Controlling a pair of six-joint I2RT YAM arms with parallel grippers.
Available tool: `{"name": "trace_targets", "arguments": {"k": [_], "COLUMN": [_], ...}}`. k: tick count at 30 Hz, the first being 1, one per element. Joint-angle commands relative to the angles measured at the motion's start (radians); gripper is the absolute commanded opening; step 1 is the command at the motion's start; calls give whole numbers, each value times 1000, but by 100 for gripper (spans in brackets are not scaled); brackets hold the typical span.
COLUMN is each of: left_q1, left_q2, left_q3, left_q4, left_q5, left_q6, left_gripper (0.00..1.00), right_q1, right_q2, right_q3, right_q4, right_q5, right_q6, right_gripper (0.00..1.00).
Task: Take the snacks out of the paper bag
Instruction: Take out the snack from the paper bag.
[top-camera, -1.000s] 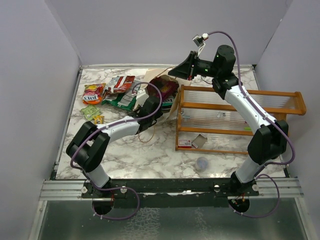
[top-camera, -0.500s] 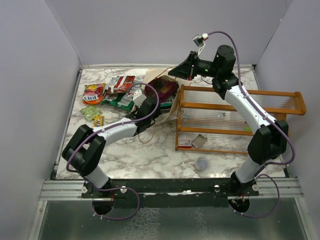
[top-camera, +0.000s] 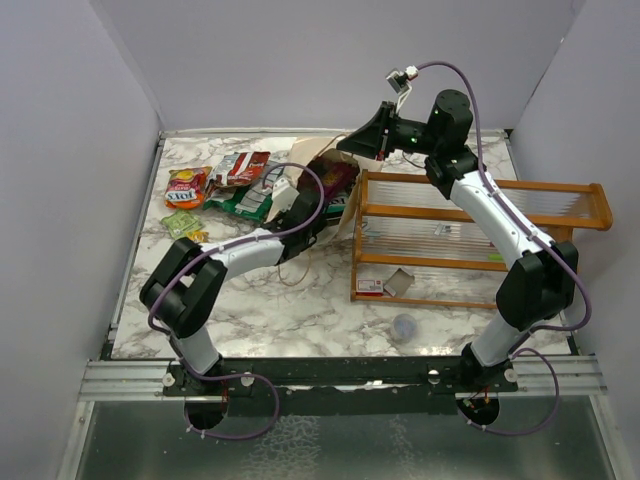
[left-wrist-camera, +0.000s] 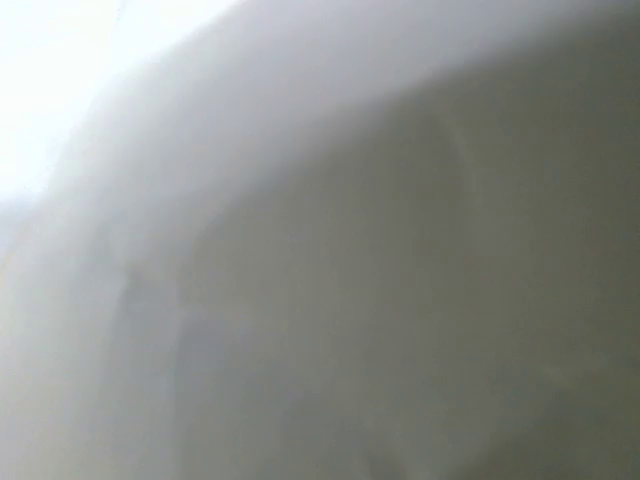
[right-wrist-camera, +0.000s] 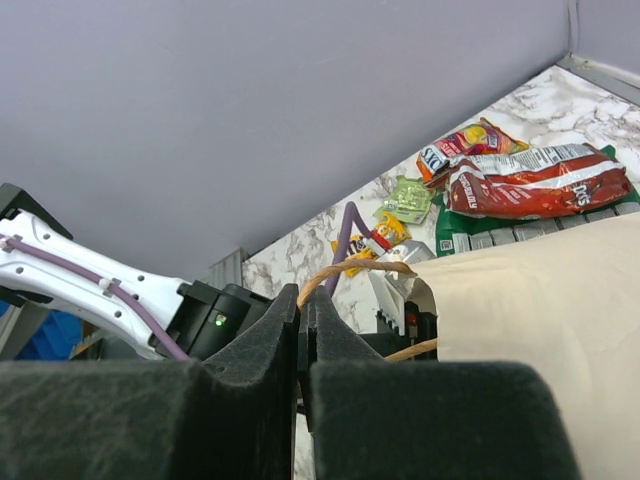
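Observation:
The beige paper bag (top-camera: 338, 205) lies tipped at the back centre, its mouth held up. My right gripper (top-camera: 347, 143) is shut on its string handle (right-wrist-camera: 352, 270), pinched between the black pads (right-wrist-camera: 275, 330). The bag's side fills the right of the right wrist view (right-wrist-camera: 530, 330). My left gripper reaches into the bag's mouth and its fingers are hidden; the left wrist view is only a blurred pale surface. A purple-magenta packet (top-camera: 332, 178) shows inside the mouth. Snacks lie on the table at the back left: red-orange (top-camera: 186, 187), dark brown-red (top-camera: 240, 167) and green (top-camera: 243, 204).
An orange wooden rack (top-camera: 480, 235) with clear ribbed panels stands to the right of the bag. A red-and-white card (top-camera: 370, 286) lies at its base and a grey cap (top-camera: 404, 326) in front. Small green (top-camera: 180, 223) and yellow (top-camera: 197, 240) packets lie left.
My left gripper has barely moved in the bag's mouth. The right gripper has held the handle still.

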Motion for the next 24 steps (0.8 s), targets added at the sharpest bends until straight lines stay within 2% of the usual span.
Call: {"name": "trace_targets", "arguments": {"k": [1, 5, 13, 15, 19, 22, 24], "left_q1": [1, -1, 2, 5, 10, 10, 10], "left_q2": [44, 55, 112, 122, 113, 70, 24], "left_q3": [34, 36, 101, 118, 138, 127, 110], "left_q4": [-29, -50, -56, -43, -35, -36, -22], "left_q5": [-17, -17, -71, -76, -76, -77, -64], "left_q6": [-35, -64, -24, -3, 33, 61, 87], "left_gripper": [27, 27, 37, 33, 18, 3, 0], "right_q1": [-1, -1, -1, -1, -1, -1, -1], "right_q2": [-42, -39, -37, -39, -45, -48, -49], "right_q3": [6, 6, 7, 9, 6, 0, -11], "right_q4": [1, 0, 14, 12, 3, -9, -15], "right_q5": [4, 6, -1, -1, 2, 4, 10], "right_q6": [-5, -7, 10, 9, 2, -12, -25], "right_gripper": [1, 1, 1, 1, 1, 1, 1]}}
